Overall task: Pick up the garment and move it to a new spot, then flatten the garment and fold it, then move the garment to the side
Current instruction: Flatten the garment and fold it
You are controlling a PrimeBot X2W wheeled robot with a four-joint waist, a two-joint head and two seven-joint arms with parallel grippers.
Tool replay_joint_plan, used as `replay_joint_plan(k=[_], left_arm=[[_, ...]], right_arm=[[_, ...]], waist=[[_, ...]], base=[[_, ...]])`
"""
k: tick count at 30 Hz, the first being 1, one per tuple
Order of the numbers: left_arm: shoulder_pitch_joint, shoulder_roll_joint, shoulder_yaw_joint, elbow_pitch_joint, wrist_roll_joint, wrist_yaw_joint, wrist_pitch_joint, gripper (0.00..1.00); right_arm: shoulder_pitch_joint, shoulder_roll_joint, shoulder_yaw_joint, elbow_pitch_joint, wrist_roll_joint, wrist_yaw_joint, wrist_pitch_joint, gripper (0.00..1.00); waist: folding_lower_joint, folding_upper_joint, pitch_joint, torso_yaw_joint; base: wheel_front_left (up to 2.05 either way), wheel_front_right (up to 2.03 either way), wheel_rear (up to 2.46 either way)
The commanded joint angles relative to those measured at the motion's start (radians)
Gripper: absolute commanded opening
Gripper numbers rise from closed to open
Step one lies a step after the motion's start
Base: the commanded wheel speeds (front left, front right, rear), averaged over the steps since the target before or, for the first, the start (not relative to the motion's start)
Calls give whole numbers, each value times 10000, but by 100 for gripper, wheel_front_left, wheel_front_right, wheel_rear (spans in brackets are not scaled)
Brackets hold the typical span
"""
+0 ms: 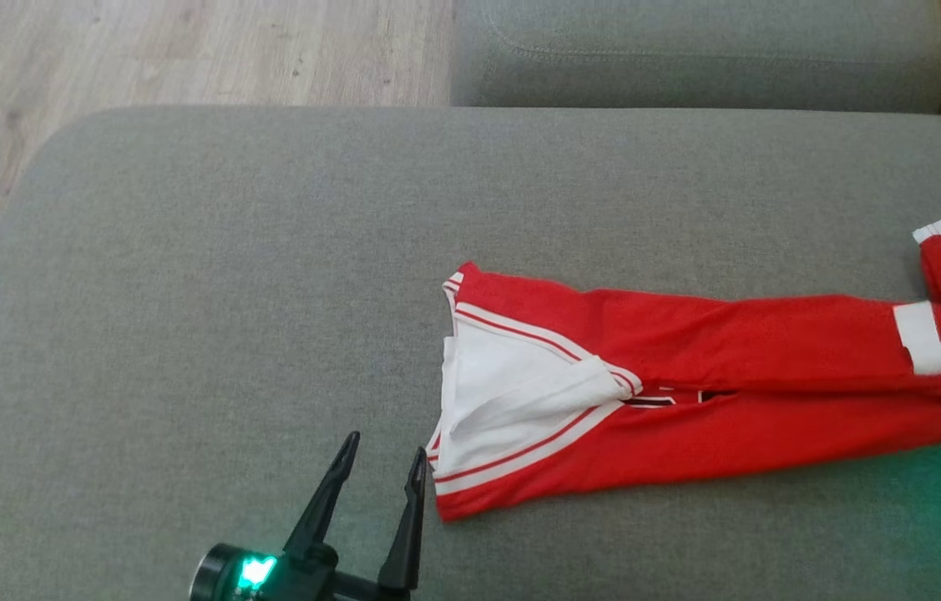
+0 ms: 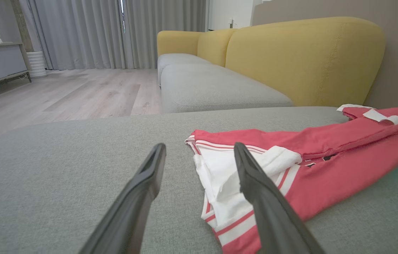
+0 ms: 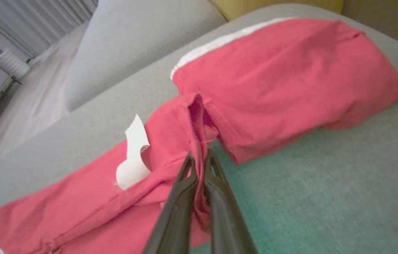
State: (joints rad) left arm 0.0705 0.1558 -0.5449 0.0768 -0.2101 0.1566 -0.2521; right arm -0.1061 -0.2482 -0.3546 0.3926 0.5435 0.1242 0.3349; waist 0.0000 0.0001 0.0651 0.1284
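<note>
Right gripper (image 3: 200, 155): fingers pressed together, pinching a raised fold of red cloth near the garment's right end.
Left gripper (image 1: 387, 446): fingers spread wide, holding nothing, low over bare cushion.
Garment (image 1: 687, 351): red with white trim, lying stretched out on the grey cushion (image 1: 228, 292); a white-lined opening at its left end.
Long axis: runs left to right across the head view and passes out of frame on the right.
Key relation: the white-lined end lies just right of the left gripper's fingertips, not touching. The left arm is nearer this free end.
Open room: wide bare cushion to the left of the garment and beyond it.
Edges: the cushion rounds off at far left toward wooden floor (image 1: 103, 67); a second grey seat (image 1: 687, 50) lies beyond; a yellow backrest (image 2: 304, 56) stands to the right.
Likely need: the right gripper to fold its end leftward over the garment.
</note>
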Motion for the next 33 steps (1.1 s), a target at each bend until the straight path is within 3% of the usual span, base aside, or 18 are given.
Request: replay_joint_plan(k=[1,4,10,15,22,30,31,32,33], left_arm=[[-172,-98,428,-268,90,-51,-97,100],[-82,-141,534,-239,137,-141,-97,100],[64,-250,626,-174,249,-318,-97,100],[143,-315,691,-110,345,-438,-97,100],[119,-412,746,13,453,-628,-97,100],[85,-575,772,116,505,-772,-97,100],[76,-595,776,126,516,-790,-97,100],[68,-614,785,135,528,-804,-97,100],[60,-632,802,138,540,-810,-97,100]], right_arm=[[-45,-268,231,-552,131,65,32,0],[5,16,597,-1477,372,65,164,0],[-23,1174,1591,-3325,510,65,504,0],[-8,1712,2866,-4158,733,65,655,0],[-296,1960,4776,-4070,1167,65,726,0],[-503,1977,6753,-2919,1885,65,347,0],[-573,1977,6971,-2707,1934,65,244,13],[-655,1977,7196,-2513,1998,65,125,49],[-734,1977,7354,-2312,2067,65,-22,100]], waist=[[0,-1,-54,18],[0,-1,-189,66],[0,-1,-389,396],[0,-1,-478,821],[0,-1,-442,1357],[0,-1,-342,1671],[0,-1,-332,1699],[0,-1,-318,1727],[0,-1,-309,1745]], base=[[0,0,0],[0,0,0],[0,0,0],[0,0,0],[0,0,0],[0,0,0],[0,0,0],[0,0,0],[0,0,0]])
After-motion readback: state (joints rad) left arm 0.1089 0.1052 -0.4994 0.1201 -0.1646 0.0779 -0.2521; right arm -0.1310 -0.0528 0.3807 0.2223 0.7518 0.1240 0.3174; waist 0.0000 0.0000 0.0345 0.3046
